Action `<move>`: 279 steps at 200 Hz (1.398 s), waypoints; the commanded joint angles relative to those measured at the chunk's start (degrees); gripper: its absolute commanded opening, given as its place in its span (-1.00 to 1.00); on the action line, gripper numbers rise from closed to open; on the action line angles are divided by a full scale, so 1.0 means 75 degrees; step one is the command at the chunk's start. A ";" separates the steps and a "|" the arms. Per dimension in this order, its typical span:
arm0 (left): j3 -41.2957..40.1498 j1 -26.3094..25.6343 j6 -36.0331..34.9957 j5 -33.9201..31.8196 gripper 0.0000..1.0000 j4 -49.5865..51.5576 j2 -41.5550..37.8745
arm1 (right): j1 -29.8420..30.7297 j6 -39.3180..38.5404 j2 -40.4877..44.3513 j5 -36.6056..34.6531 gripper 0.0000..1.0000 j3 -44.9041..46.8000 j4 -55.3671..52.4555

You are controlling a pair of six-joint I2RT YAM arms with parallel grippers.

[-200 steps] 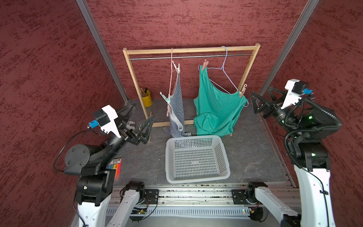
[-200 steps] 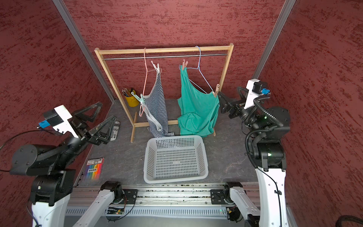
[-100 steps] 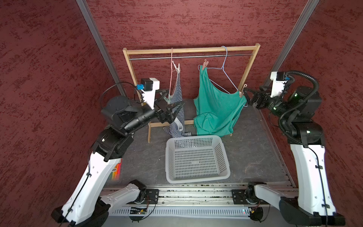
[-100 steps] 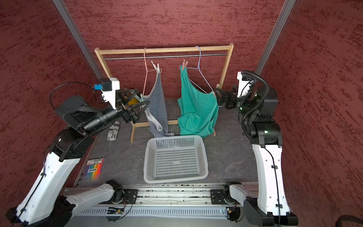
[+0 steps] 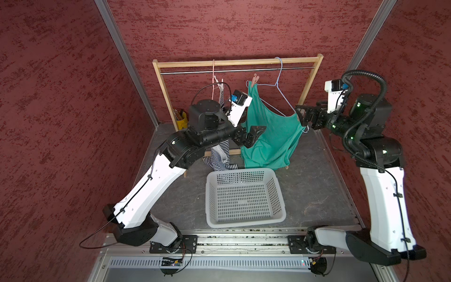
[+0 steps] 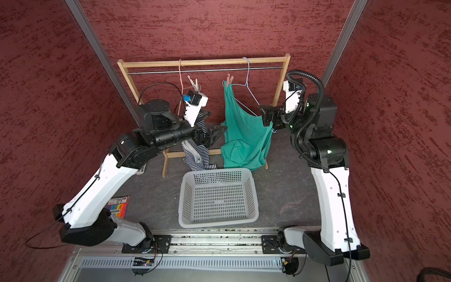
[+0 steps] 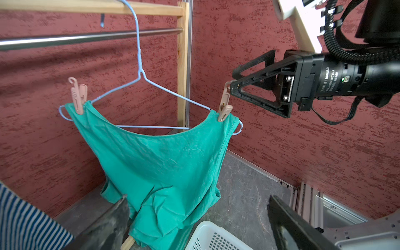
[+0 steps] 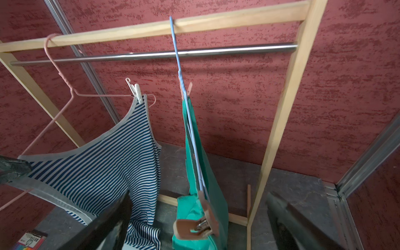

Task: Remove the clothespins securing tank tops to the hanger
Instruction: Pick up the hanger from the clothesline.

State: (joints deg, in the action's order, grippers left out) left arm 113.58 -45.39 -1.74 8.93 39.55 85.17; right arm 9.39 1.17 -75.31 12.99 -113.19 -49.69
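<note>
Two pink clothespins (image 7: 224, 108) pinch teal tank top (image 7: 162, 164); left claw (image 5: 256, 136), right claw (image 5: 302, 116) gaping.

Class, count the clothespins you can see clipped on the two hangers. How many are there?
3. One pink clothespin and a second pink clothespin grip the straps of the teal tank top; a white clothespin pins the striped tank top. The left arm may hide more.

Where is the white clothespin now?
In a top view the white clothespin sits on the pink hanger, gripping the striped top, at the rack's left side, above the left arm's camera.
</note>
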 commanded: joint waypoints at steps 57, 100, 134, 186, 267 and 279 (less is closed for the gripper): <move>-0.0758 0.0418 0.0784 0.0919 1.00 -0.0220 0.0274 | 0.0939 -0.0309 -0.2026 -0.2022 0.99 -0.3107 -0.1731; -0.1555 0.0723 0.1119 0.1458 1.00 -0.0863 0.0003 | 0.1114 -0.0416 -0.3209 -0.2179 0.99 -0.4195 -0.1724; -0.2063 0.0889 0.1319 0.1731 0.99 -0.1213 -0.0237 | 0.1322 -0.0751 -0.3408 -0.2643 0.98 -0.4038 -0.0940; -0.2669 0.1064 0.1556 0.1937 0.99 -0.1721 -0.0453 | 0.1490 -0.1100 -0.3694 -0.3132 0.84 -0.3864 -0.0685; -0.2984 0.1147 0.1661 0.1986 1.00 -0.1917 -0.0470 | 0.1508 -0.1407 -0.4105 -0.3140 0.36 -0.3879 -0.0754; -0.3057 0.1153 0.1684 0.1985 0.99 -0.1945 -0.0515 | 0.1514 -0.1410 -0.4095 -0.3049 0.19 -0.3872 -0.0695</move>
State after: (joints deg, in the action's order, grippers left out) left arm 91.61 -37.23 10.17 23.09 26.65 82.39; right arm 20.38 -8.84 -106.15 -9.76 -142.12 -56.80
